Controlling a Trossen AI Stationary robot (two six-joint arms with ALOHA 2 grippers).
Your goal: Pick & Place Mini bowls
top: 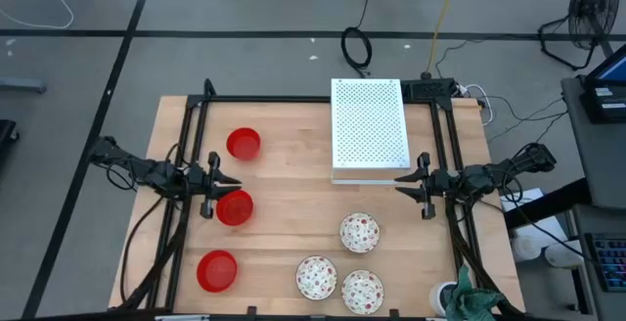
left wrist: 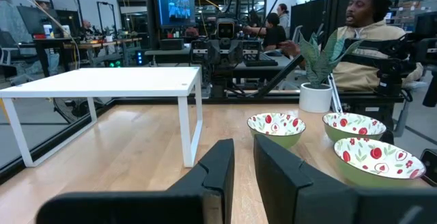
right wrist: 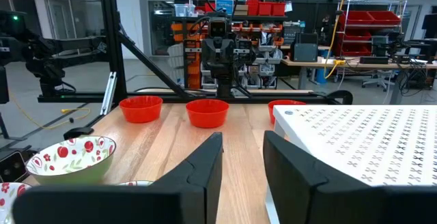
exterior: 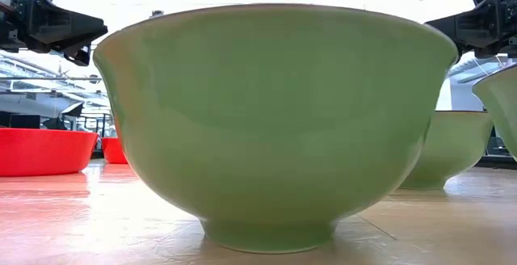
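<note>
Three red bowls [top: 236, 206] sit upright along the table's left; three floral bowls [top: 359, 232] cluster front right.

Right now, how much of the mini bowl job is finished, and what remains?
Nothing looks placed yet. Three red bowls sit in a column on the left, three floral bowls cluster at lower right, and the white perforated board is bare. Nothing is in hand: the left pincer and right pincer hold nothing, with a gap between their fingers. All six bowls seem left to move.
</note>
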